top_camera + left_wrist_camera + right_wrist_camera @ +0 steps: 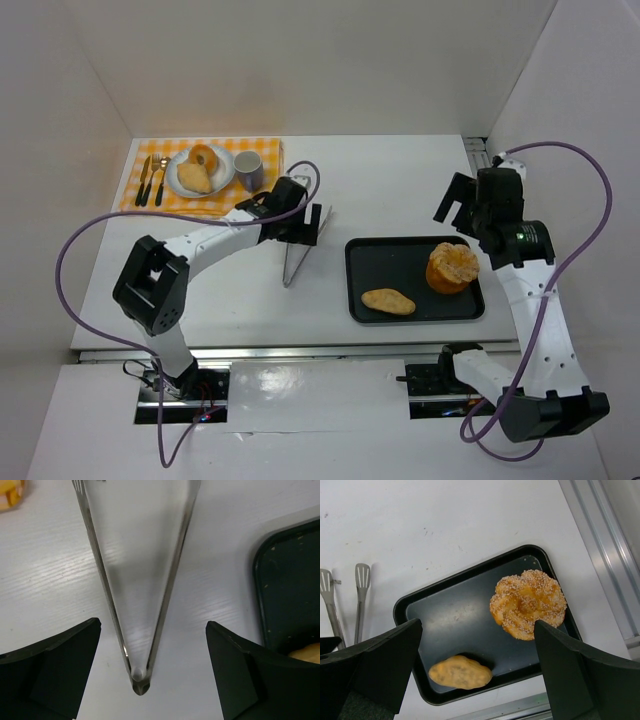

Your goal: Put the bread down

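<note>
Two breads lie on a black tray (351, 285): a round sesame bread (452, 267) (527, 604) at its right and an oval bread (388, 301) (460, 672) at its front left. Metal tongs (291, 265) (140, 595) lie on the table left of the tray. My left gripper (303, 228) (152, 670) is open over them, and their hinge end sits between the fingers, touching neither. My right gripper (466, 205) (477, 672) hangs open above the tray, holding nothing.
A yellow checked mat (140, 160) at the back left carries a white plate (222, 180) with two breads, a cup (248, 170) and cutlery (152, 180). White walls close in the table on three sides. A metal rail (600, 555) runs along the right edge.
</note>
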Robot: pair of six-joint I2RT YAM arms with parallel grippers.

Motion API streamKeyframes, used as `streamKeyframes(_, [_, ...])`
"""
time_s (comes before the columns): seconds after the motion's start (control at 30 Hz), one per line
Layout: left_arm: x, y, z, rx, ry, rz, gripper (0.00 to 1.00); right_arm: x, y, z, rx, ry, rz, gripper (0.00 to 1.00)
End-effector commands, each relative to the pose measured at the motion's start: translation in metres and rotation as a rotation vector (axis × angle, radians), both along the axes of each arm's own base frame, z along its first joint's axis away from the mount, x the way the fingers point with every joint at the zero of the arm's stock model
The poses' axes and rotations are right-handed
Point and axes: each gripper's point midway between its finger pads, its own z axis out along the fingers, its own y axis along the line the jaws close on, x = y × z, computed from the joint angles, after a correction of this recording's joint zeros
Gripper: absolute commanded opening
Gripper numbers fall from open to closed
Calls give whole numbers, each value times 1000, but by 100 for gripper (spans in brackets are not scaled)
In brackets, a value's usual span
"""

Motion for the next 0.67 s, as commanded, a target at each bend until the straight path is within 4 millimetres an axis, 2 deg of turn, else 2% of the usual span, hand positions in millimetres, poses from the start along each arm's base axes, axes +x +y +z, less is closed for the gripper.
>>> streamKeyframes(0.0, [19, -14, 62, -57, -114, -24, 100, 7, -1, 4, -3, -16, -2, 100])
streamKeyframes(0.1, [22, -8, 104, -75, -181, -23, 100, 9, 0, 1, -4, -4, -2, 100])
streamKeyframes(0.17, [23, -1, 132, -85, -225, -25, 100, 11, 0, -12, -7, 42, -2, 100])
streamKeyframes(0.2, [19, 2, 152, -109, -263, -24, 100, 11, 0, -12, -7, 42, -2, 100])
streamKeyframes(0.23, [23, 12, 166, -117, -297, -6, 100, 11, 2, -20, 0, 65, 9, 100])
streamKeyframes(0.3, [21, 23, 185, -144, -334, 10, 100, 11, 2, -20, 0, 65, 9, 100])
streamKeyframes(0.33, [19, 34, 203, -168, -369, 26, 100, 11, 2, -24, 7, 74, 2, 100])
streamKeyframes(0.4, [18, 48, 215, -188, -392, 57, 100, 10, 0, -27, -2, 83, -7, 100])
streamKeyframes(0.47, [15, 69, 217, -196, -398, 101, 100, 10, 0, -27, -2, 83, -7, 100])
streamKeyframes(0.57, [16, 93, 218, -212, -400, 161, 100, 10, 0, -27, -2, 83, -7, 100])
streamKeyframes(0.6, [17, 97, 212, -212, -386, 166, 100, 11, 0, -30, -1, 81, -7, 100])
streamKeyframes(0.63, [18, 107, 216, -225, -392, 191, 100, 11, 0, -30, -1, 81, -7, 100])
